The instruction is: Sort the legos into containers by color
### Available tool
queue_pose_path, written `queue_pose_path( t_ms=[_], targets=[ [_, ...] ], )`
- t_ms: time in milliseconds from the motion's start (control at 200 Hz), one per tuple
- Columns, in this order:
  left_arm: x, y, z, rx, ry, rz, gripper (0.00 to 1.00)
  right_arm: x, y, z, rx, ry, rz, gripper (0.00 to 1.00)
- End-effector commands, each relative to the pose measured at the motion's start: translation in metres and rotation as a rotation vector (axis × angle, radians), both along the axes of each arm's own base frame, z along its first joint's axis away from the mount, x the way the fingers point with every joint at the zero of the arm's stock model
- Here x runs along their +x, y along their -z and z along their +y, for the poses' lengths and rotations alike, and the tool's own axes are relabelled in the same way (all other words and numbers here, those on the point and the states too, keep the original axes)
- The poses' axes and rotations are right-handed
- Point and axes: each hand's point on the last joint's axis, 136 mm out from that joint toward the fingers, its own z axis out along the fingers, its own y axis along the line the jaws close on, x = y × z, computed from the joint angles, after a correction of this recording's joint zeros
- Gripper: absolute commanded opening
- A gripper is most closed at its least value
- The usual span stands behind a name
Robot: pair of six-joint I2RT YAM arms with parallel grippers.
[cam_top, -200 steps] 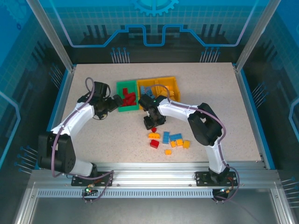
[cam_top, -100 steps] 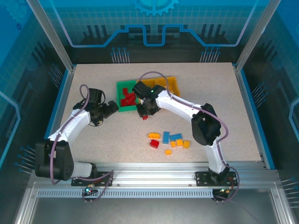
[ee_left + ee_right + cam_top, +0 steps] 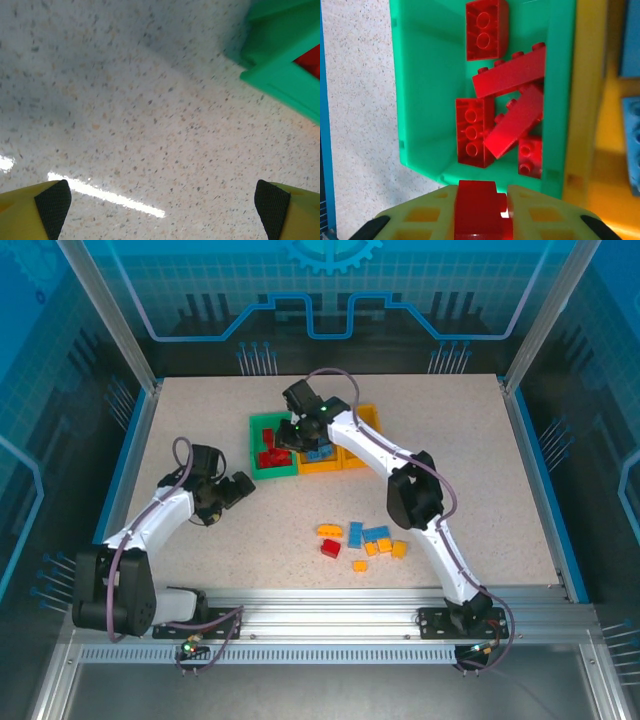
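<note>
My right gripper point(image 3: 481, 212) is shut on a red lego point(image 3: 479, 205) and hangs over the near rim of the green container point(image 3: 420, 75), which holds several red legos point(image 3: 472, 132). From above, the right gripper point(image 3: 289, 436) sits at the green container point(image 3: 258, 425), with a yellow-orange container point(image 3: 322, 465) holding blue legos point(image 3: 320, 452) beside it. My left gripper point(image 3: 162, 207) is open over bare table, its pads point(image 3: 52, 205) wide apart, left of the green container's corner point(image 3: 280, 60). In the top view the left gripper point(image 3: 240, 486) lies below and left of the containers.
A loose group of legos lies mid-table: a red one point(image 3: 330, 548), blue ones point(image 3: 355, 534) and yellow-orange ones point(image 3: 329, 530). The right arm arches from its base past the right side of this group. A second yellow-orange container point(image 3: 366, 420) ends the row at the right.
The right gripper has lifted a red lego from the table by the loose group and carried it up-left over the green container. The left gripper has drawn back down-left from the container.
</note>
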Motion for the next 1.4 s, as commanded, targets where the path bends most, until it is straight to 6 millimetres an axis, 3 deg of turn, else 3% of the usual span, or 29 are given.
queue_pose_path(
  t_ms=[0, 85, 235, 410, 570, 620, 635, 745, 765, 930, 1050, 1216, 1391],
  targets=[
    [-0.01, 0.0, -0.008, -0.046, -0.013, -0.006, 0.99, 0.01, 0.005, 0.005, 0.068, 0.061, 0.067, 0.28],
    [-0.019, 0.004, -0.01, -0.049, -0.013, 0.005, 0.99, 0.018, 0.004, 0.008, 0.096, 0.081, 0.063, 0.34],
    [-0.028, 0.01, -0.014, -0.059, -0.017, 0.015, 0.99, 0.023, 0.002, 0.009, 0.115, 0.093, 0.068, 0.69],
    [-0.028, 0.012, -0.025, -0.052, 0.014, 0.016, 0.99, 0.019, -0.027, 0.015, 0.169, 0.054, 0.036, 0.75],
    [-0.02, 0.004, -0.061, -0.036, 0.152, -0.019, 0.99, 0.004, -0.075, 0.007, 0.143, -0.064, -0.087, 0.77],
    [-0.018, 0.003, -0.075, -0.043, 0.19, -0.016, 0.99, -0.004, -0.075, -0.012, 0.042, -0.092, -0.126, 0.78],
    [-0.018, 0.004, -0.079, -0.047, 0.199, -0.013, 0.99, -0.007, -0.085, -0.02, 0.019, -0.089, -0.145, 0.79],
    [-0.019, 0.009, -0.105, -0.048, 0.263, 0.017, 0.99, -0.022, -0.078, -0.084, -0.154, -0.046, -0.155, 0.82],
    [-0.019, 0.009, -0.11, -0.045, 0.277, 0.015, 0.99, -0.026, -0.067, -0.096, -0.178, -0.035, -0.135, 0.82],
    [-0.018, 0.008, -0.146, -0.039, 0.406, -0.005, 0.99, -0.059, -0.038, -0.206, -0.246, 0.158, -0.061, 0.85],
    [-0.014, 0.0, -0.175, -0.032, 0.524, -0.027, 0.99, -0.09, -0.021, -0.266, -0.304, 0.236, -0.009, 0.86],
    [-0.02, 0.001, -0.209, 0.015, 0.674, 0.002, 0.99, -0.124, -0.004, -0.319, -0.37, 0.317, 0.06, 0.88],
    [-0.033, 0.014, -0.23, 0.048, 0.754, 0.061, 0.99, -0.139, 0.0, -0.348, -0.349, 0.402, 0.085, 0.88]
  ],
)
